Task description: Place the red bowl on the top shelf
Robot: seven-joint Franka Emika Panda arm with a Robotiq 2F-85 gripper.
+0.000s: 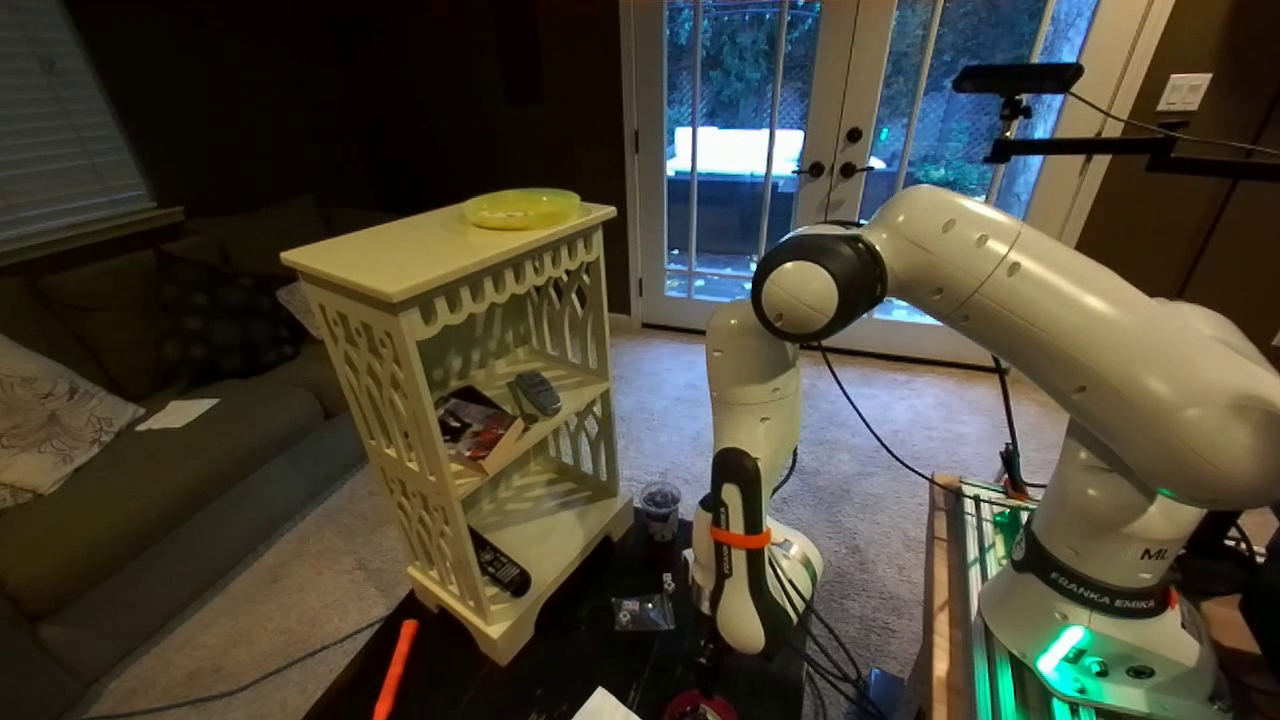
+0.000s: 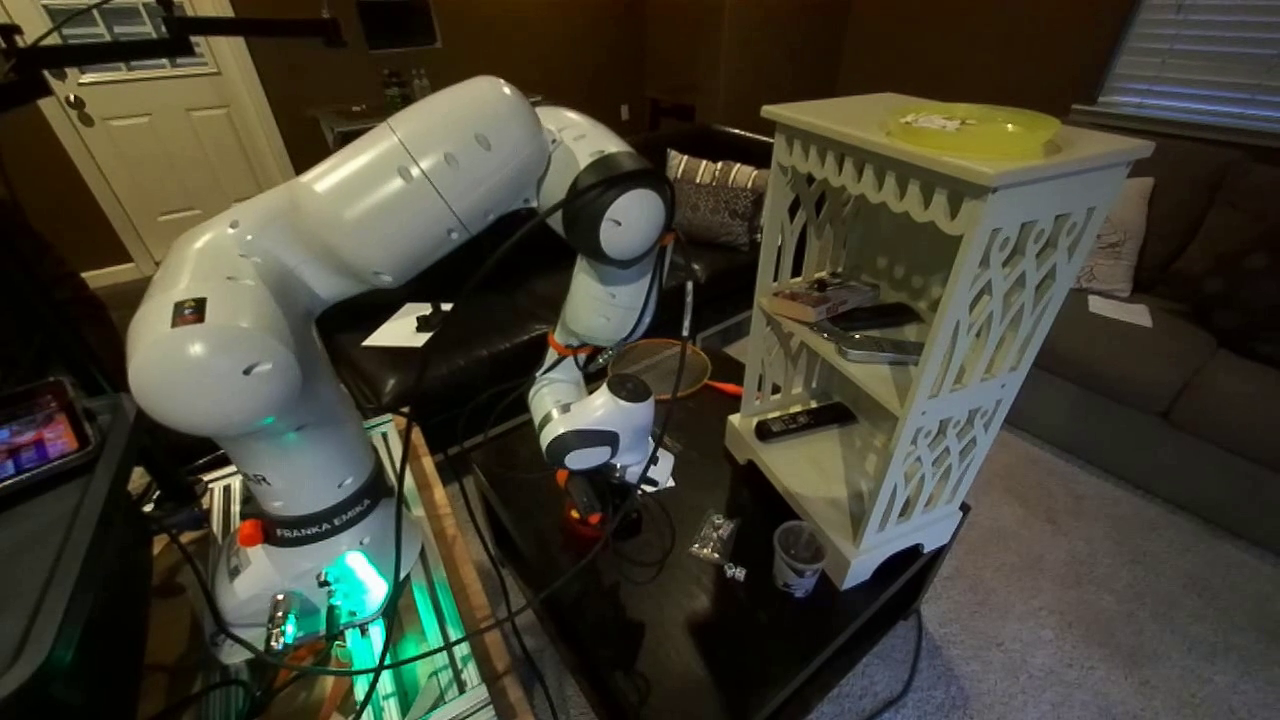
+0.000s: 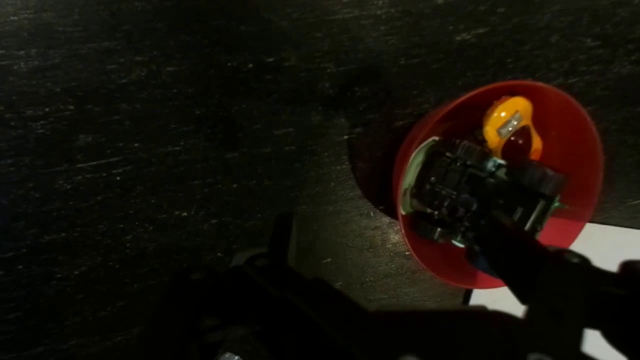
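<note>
Two fingers (image 3: 507, 250) of the gripper (image 3: 384, 216) stand wide apart in the wrist view, with nothing pinched between them. The red bowl (image 3: 575, 150) lies to the right of that gap, against the dark table (image 3: 150, 125), and its left rim falls between the fingers: one is over the table outside the bowl, the other reaches over its hollow. The grasp probably turns on this, closing across a single wall rather than around the whole bowl, which is round and has no long axis to match. How deep the inner finger goes cannot be told. A dark toy (image 3: 445, 190) and a yellow toy (image 3: 502, 120) lie inside, so that finger could press on the dark one. White paper (image 3: 610, 250) lies just beside the bowl.

In an exterior view the bowl (image 1: 680, 706) is cut off by the bottom edge, below the arm (image 1: 740, 590). The top shelf (image 1: 400, 250) is much higher and to the left. A yellow plate (image 1: 520, 210) takes its far end, so the near end looks like the better landing spot.

In an exterior view the bowl (image 2: 580, 530) is a red patch partly hidden by the gripper. A cup (image 2: 798, 560) stands beside the foot of the rack (image 2: 1050, 195), and a small bag (image 2: 714, 538) lies between rack and gripper. The lift should likely rise past the top board's edge before swinging across.
</note>
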